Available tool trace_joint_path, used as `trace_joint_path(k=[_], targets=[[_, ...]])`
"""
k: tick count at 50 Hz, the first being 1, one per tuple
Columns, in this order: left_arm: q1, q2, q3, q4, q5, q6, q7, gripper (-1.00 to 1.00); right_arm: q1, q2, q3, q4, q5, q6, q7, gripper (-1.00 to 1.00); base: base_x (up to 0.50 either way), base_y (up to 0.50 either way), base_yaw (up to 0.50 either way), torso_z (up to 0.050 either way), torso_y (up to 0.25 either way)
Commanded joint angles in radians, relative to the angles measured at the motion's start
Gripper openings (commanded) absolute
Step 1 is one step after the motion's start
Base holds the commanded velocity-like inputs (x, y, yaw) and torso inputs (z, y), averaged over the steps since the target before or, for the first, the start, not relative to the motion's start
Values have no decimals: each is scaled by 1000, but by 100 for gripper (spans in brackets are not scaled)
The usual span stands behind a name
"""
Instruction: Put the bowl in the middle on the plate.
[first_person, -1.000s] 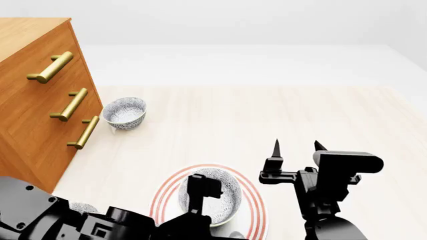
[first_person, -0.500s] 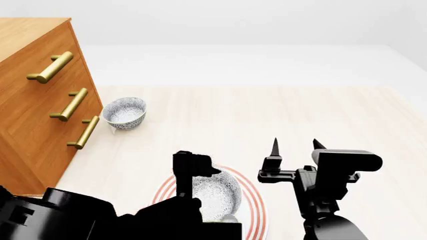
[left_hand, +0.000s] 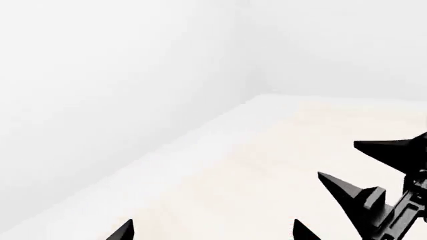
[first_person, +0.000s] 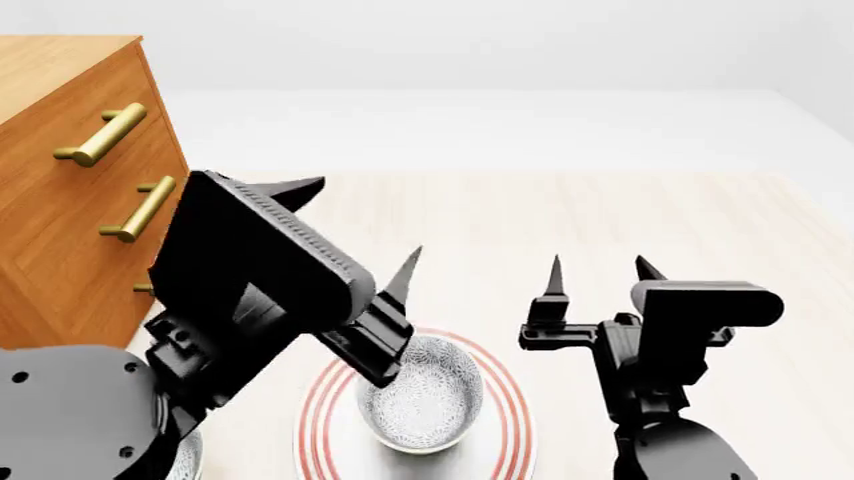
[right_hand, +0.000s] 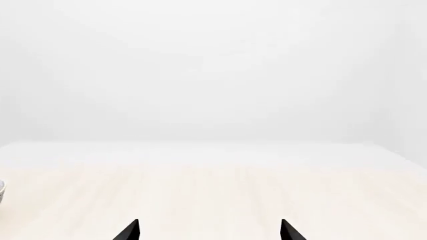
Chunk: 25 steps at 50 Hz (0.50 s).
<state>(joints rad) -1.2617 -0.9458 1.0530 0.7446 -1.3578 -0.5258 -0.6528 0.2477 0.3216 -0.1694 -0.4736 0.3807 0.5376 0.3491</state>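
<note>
Bowl (first_person: 424, 398) on plate (first_person: 505, 400) — left arm newly raised

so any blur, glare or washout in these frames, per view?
Head view: sharp and evenly lit, no glare; the left end effector is raised close to the lens and hides part of the plate. Left wrist view: washed-out white wall and pale floor, low contrast. Right wrist view: the same, nearly featureless, only the right end effector fingertips crisp.

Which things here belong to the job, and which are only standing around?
Job:
- bowl, sitting on the plate
- plate, red-ringed
- left hand, open, raised above them

Standing around:
- wooden drawer cabinet with brass handles
- right hand, open, empty
- another bowl's edge, mostly hidden
</note>
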Motion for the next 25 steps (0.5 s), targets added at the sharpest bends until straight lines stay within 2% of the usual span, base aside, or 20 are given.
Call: trace_joint_path(k=[1,5,7,8,18,20,25], targets=[[278,-48,-90,-80,75,371,-208,100,73,37,-16,-96,-16,87,32,100,0,0,0,0,0],[324,-33,-97,-97,135,429,-235,100,113,47,-31,-135,-24,135,46,100,0,0,0,0,0],[342,-26,-101,-108,115,454,-221,100,135,51,-40,-152,-32,159,56,100,0,0,0,0,0],[345,-20,-101,-111,152,453,-253,100,142,52,-42,-159,-31,168,58,100,0,0,0,0,0],[354,14,-91,-142,220,459,-252,100,253,63,-74,-237,-33,286,80,100,0,0,0,0,0],[350,23,-90,-143,283,454,-284,100,299,67,-95,-265,-37,331,86,100,0,0,0,0,0],[337,25,-104,-138,280,457,-292,100,365,63,-104,-289,-30,378,88,100,0,0,0,0,0]])
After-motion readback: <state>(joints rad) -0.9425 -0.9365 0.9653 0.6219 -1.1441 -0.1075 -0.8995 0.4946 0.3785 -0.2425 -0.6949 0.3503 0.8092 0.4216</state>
